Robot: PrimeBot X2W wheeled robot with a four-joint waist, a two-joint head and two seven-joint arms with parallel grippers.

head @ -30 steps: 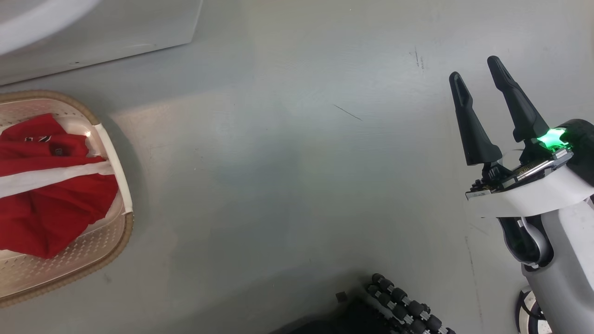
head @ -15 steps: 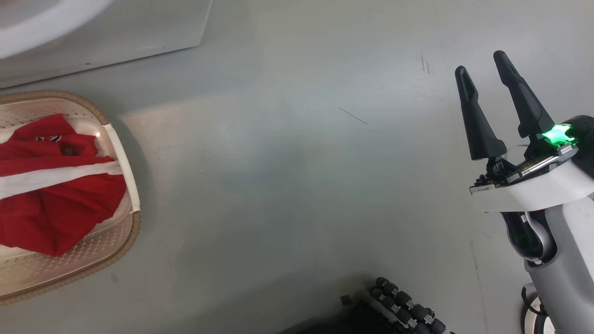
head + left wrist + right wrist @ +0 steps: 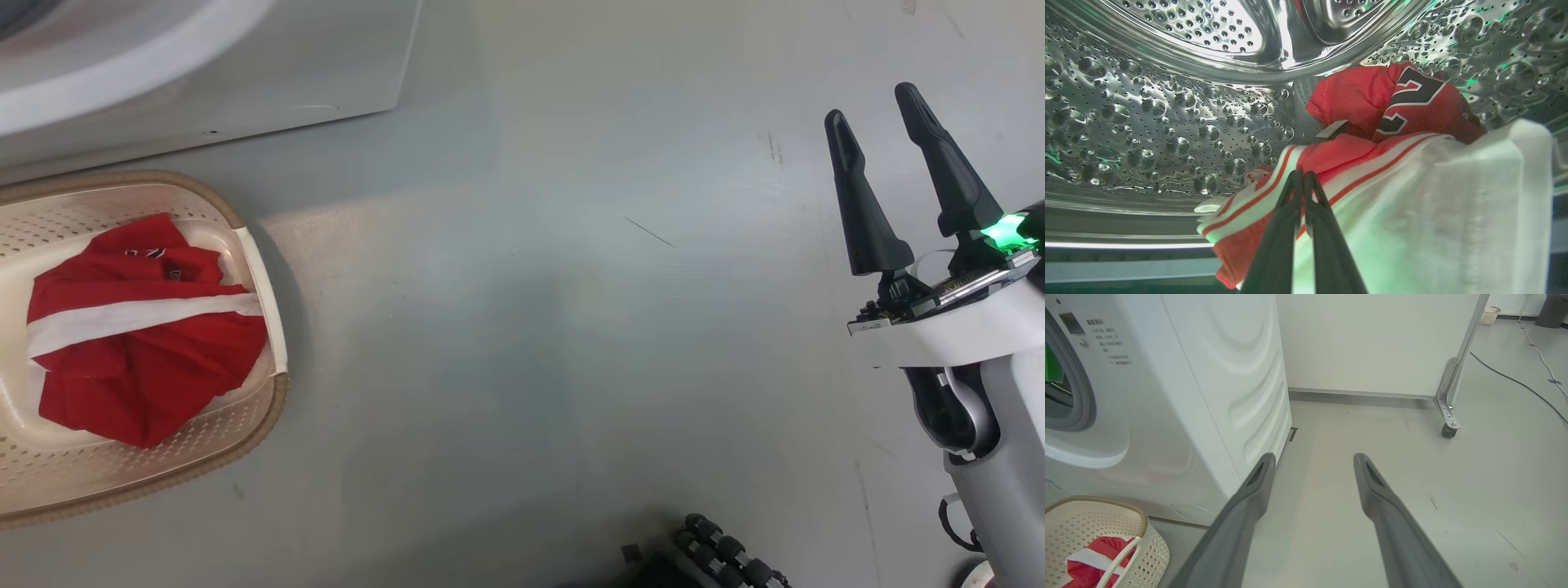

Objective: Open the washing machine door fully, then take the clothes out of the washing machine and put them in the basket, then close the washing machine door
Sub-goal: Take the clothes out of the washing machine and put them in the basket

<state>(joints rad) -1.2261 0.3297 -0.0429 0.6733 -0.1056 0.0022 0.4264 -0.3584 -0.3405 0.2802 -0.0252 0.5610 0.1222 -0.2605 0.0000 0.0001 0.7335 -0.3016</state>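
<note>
Left wrist view, inside the drum (image 3: 1147,122): the left pincer (image 3: 1302,181) is now clenched. Both dark fingers are pressed together at 6 o'clock, with the striped white-and-red edge of the clothes (image 3: 1372,98) pinched at the tips. A second ago it stood wide, so the closing is the change. The bundle lies toward 3 o'clock on the perforated steel wall, a black numeral showing on top.

Head view: the whole picture has slid toward 3 o'clock since a second ago, so the camera has turned, not the things. The basket (image 3: 273,400) sits on the floor (image 3: 531,327) at 9 o'clock, just in front of the washing machine (image 3: 245,90) at 11 o'clock. One red garment (image 3: 139,367) already lies in it. The right pincer (image 3: 869,104) hangs released at 3 o'clock, fingers apart, holding nothing, well apart from the basket, as before.

Reading: the grasp on the next load looks made. The next step, as I judge it, is to draw the arm out and carry the clothes to the basket. Risk: only the trim seems caught, so the bundle may trail or slip.
</note>
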